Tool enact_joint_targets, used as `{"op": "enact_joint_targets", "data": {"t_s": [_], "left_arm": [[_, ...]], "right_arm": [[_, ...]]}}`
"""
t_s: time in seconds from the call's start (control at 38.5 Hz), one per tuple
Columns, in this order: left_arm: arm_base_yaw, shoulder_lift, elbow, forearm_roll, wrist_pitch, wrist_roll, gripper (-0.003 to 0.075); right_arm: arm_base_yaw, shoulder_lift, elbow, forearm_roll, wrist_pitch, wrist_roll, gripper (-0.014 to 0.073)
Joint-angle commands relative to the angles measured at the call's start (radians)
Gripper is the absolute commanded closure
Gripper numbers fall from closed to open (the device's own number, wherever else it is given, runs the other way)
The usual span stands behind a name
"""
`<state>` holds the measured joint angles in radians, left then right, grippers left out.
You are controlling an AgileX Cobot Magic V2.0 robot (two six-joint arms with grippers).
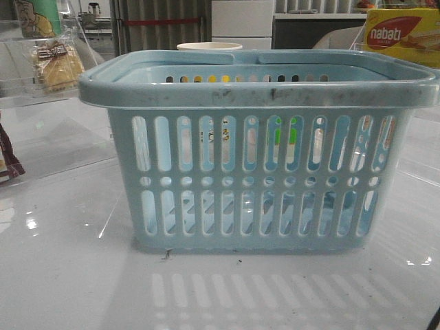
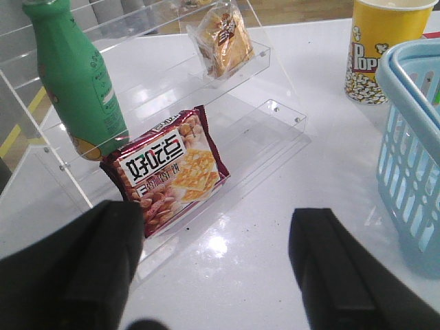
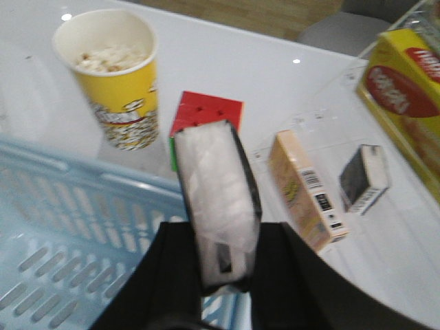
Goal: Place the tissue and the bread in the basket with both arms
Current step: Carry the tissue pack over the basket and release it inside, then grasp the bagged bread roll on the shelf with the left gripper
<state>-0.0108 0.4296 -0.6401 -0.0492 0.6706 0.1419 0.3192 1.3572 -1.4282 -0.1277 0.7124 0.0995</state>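
Observation:
The pale blue basket (image 1: 258, 86) fills the middle of the front view; neither gripper shows there. The bread (image 1: 56, 65), tan slices in clear wrap with a dark label, sits on the upper step of a clear shelf at the left. In the left wrist view the bread (image 2: 223, 41) lies well beyond my left gripper (image 2: 216, 268), which is open and empty over bare table, with the basket (image 2: 412, 158) to one side. My right gripper (image 3: 230, 268) is shut on the tissue (image 3: 216, 185), a whitish pack with dark edges, held upright at the basket's rim (image 3: 82, 168).
A clear stepped shelf (image 2: 275, 110) also holds a green bottle (image 2: 75, 75) and a red snack pack (image 2: 172, 168). A popcorn cup (image 3: 117, 75) and a red-green cube (image 3: 206, 113) stand behind the basket. A tan carton (image 3: 302, 185), a small dark pack (image 3: 364, 175) and the nabati box (image 3: 405, 89) lie at the right.

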Motion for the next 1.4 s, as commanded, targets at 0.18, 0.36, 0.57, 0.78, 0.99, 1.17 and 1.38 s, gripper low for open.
{"op": "enact_joint_targets", "data": {"t_s": [0.18, 0.36, 0.57, 0.78, 0.99, 1.17, 1.38], "left_arm": [[-0.008, 0.011, -0.028, -0.006, -0.095, -0.010, 0.0213], [-0.008, 0.011, -0.028, -0.006, -0.095, -0.010, 0.0213], [-0.008, 0.011, -0.028, -0.006, -0.099, -0.010, 0.0213], [-0.008, 0.057, -0.042, -0.006, -0.116, -0.010, 0.0201], [-0.008, 0.253, -0.119, -0.006, -0.123, -0.010, 0.0112], [-0.008, 0.439, -0.203, -0.032, -0.195, -0.010, 0.0104], [-0.008, 0.673, -0.322, -0.050, -0.315, -0.010, 0.0106]], "right_arm": [[0.162, 0.048, -0.033, 0.024, 0.006, -0.001, 0.0396], [0.177, 0.129, -0.033, 0.043, 0.007, -0.001, 0.0276], [0.177, 0.174, -0.033, 0.043, 0.002, -0.001, -0.0002], [0.200, 0.078, -0.007, 0.043, 0.026, -0.046, -0.0001], [0.218, -0.084, 0.129, 0.042, -0.011, -0.057, -0.0001], [0.218, -0.207, 0.246, 0.042, -0.025, -0.057, -0.0001], [0.218, -0.325, 0.358, 0.042, -0.020, -0.055, -0.0001]]}}
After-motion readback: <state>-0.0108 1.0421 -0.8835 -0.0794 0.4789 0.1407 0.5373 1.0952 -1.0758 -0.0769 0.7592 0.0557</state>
